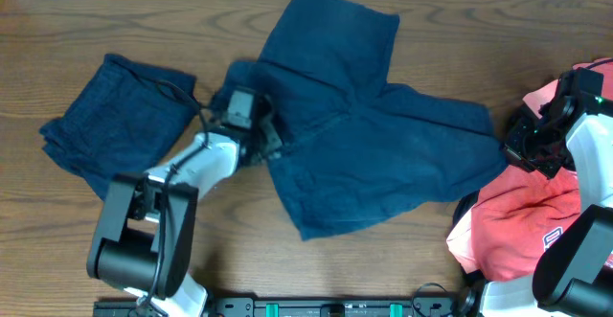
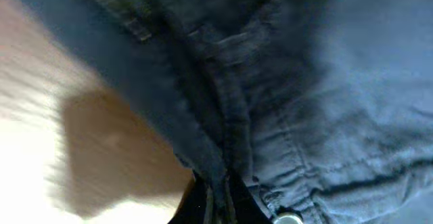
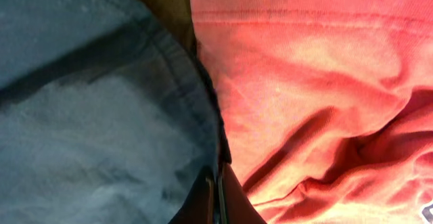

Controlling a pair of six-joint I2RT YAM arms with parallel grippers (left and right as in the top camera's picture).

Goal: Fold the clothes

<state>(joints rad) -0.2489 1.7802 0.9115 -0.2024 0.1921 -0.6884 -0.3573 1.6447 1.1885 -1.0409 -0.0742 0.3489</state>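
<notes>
Dark blue trousers (image 1: 383, 154) lie spread across the middle of the table, one leg pointing to the back and one to the right. My left gripper (image 1: 268, 143) is at their left edge, shut on a fold of the cloth (image 2: 218, 197) beside a metal button (image 2: 287, 217). My right gripper (image 1: 512, 145) is at the end of the right leg, shut on the trousers' hem (image 3: 218, 183), where blue cloth (image 3: 88, 116) meets a pink garment (image 3: 304, 82).
A folded dark blue garment (image 1: 115, 121) lies at the left of the wooden table (image 1: 57, 30). The crumpled pink garment (image 1: 522, 216) lies at the right edge, under my right arm. Both arm bases stand along the front edge.
</notes>
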